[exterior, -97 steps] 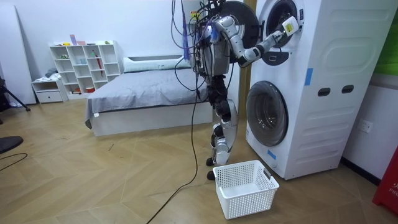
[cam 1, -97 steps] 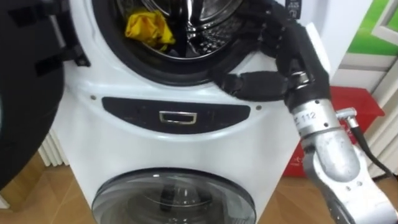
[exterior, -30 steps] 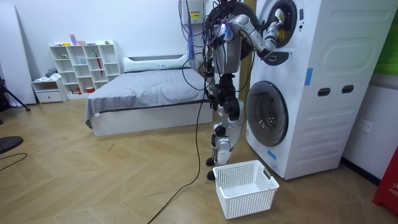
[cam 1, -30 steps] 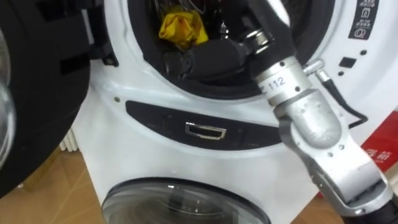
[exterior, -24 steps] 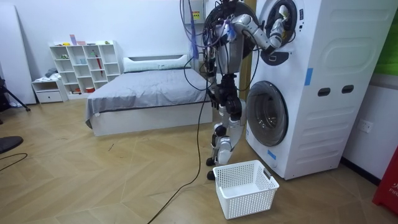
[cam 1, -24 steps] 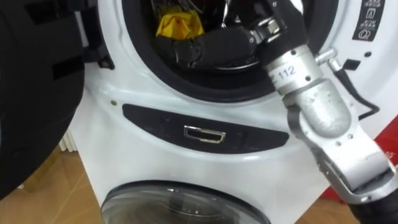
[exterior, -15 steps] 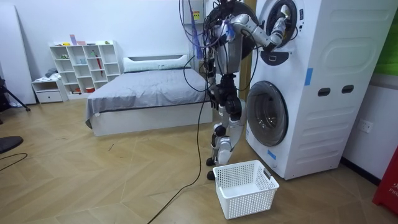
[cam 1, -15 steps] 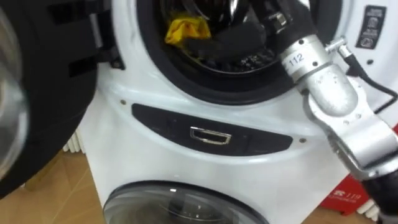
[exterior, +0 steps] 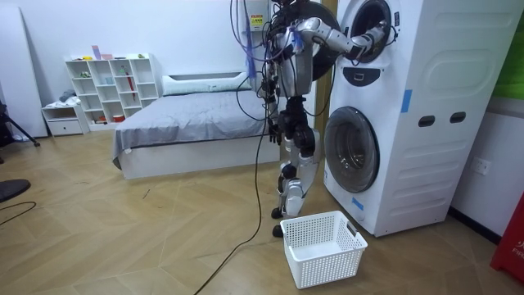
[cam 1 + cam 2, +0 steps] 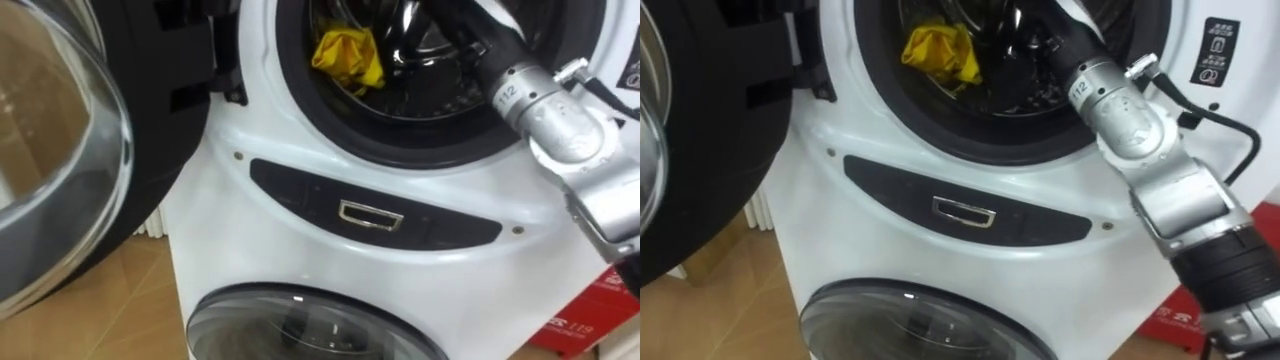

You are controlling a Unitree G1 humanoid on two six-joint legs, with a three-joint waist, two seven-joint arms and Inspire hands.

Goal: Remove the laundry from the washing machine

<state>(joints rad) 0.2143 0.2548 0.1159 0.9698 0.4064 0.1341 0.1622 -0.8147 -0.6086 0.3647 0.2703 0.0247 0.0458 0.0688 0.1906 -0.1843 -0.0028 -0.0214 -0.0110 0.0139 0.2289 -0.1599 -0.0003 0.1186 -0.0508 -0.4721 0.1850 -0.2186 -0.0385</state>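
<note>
Sitting inside the mouth of the upper drum, the right hand (image 10: 1045, 42) shows as a dark shape past the silver forearm, which comes in from the lower right. Its fingers are lost against the drum's (image 10: 440, 85) dark metal, so I cannot tell whether they are spread or curled, and nothing can be seen in their hold.

The yellow cloth (image 10: 348, 58) lies in the same drum, to the robot's left of the hand and apart from it. It sits bunched against the drum's left wall, near the black door seal. The bunch looks slightly longer from upper left down to lower right, with its lower tip pointing toward the hand. As I judge it, the coming move is a short sideways reach to the left, and the right hand is the one placed for it.

Further out, the washing machine's (image 10: 240, 150) round door (image 10: 70, 150) stands swung open on the left. A dark panel (image 10: 370, 215) separates the drum from a lower, closed glass door (image 10: 310, 325).

In the room view the robot stands upright against the machine, and a white basket (image 9: 323, 246) waits on the floor by its feet.
</note>
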